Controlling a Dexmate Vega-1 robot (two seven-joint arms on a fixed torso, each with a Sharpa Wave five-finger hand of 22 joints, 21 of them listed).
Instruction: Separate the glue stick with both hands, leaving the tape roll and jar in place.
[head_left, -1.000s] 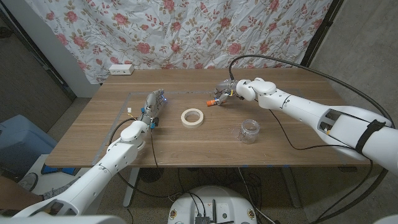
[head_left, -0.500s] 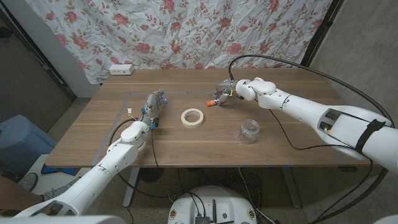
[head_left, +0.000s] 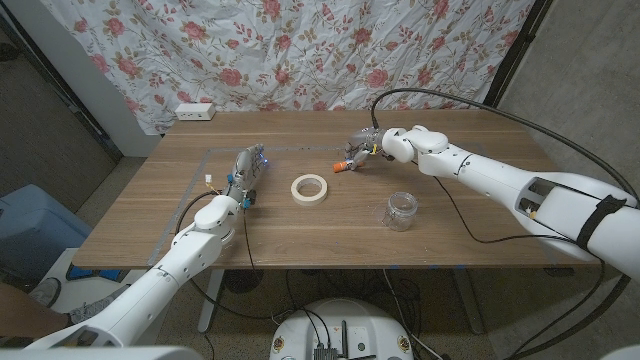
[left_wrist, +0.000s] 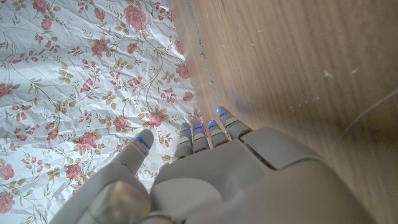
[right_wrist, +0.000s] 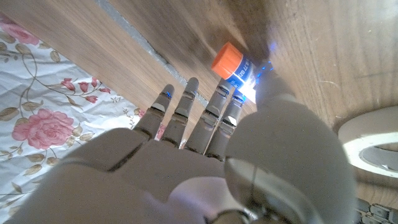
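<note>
The glue stick (head_left: 344, 164), with an orange cap, lies on the table just past the tape roll; it appears again as the glue stick (right_wrist: 235, 66) in the right wrist view. My right hand (head_left: 361, 148) hovers over its far end, the thumb tip against the stick's body and the fingers (right_wrist: 186, 102) stretched out beside it. Whether the stick is pinched is unclear. The white tape roll (head_left: 310, 187) lies flat mid-table. The clear glass jar (head_left: 401, 211) stands nearer the front, to the right. My left hand (head_left: 245, 172) waits at the left with fingers (left_wrist: 208, 130) extended and nothing in them.
A white power strip (head_left: 194, 111) sits at the table's back left corner. A floral cloth (head_left: 330, 50) hangs behind the table. A thin taped line (head_left: 205, 160) runs along the wood beside my left hand. A black cable (head_left: 480, 105) arcs over my right arm.
My right arm has edged slightly to the right. The left hand, tape roll and jar have stayed where they were.
</note>
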